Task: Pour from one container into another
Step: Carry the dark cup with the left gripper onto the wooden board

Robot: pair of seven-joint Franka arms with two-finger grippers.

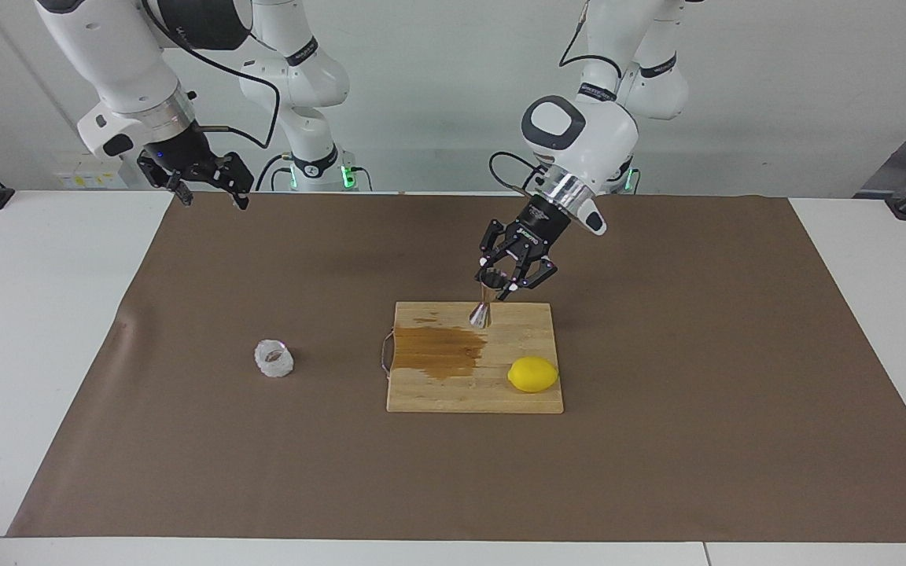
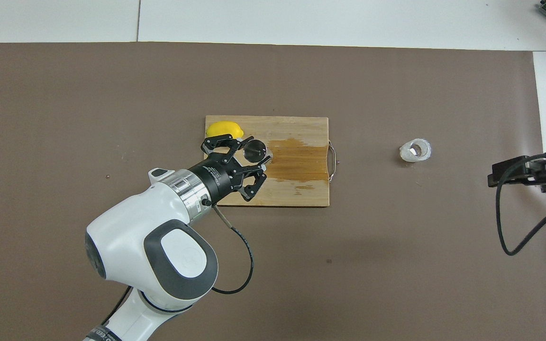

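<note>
Transport step: steel jigger (image 1: pixel 484 305) gripped in closed left fingers (image 1: pixel 500 284), held over cutting board (image 1: pixel 532 330). Right fingers (image 1: pixel 209 191) spread, empty. Next: glass cup (image 1: pixel 274 358) needed.

Left gripper (image 2: pixel 249 158) grips steel jigger (image 2: pixel 254 150) over cutting board (image 2: pixel 301 189); glass cup (image 2: pixel 415 150) sits well apart from board.

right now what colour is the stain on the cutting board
Amber-brown stain on the pale wooden cutting board, clearest overhead.
</note>
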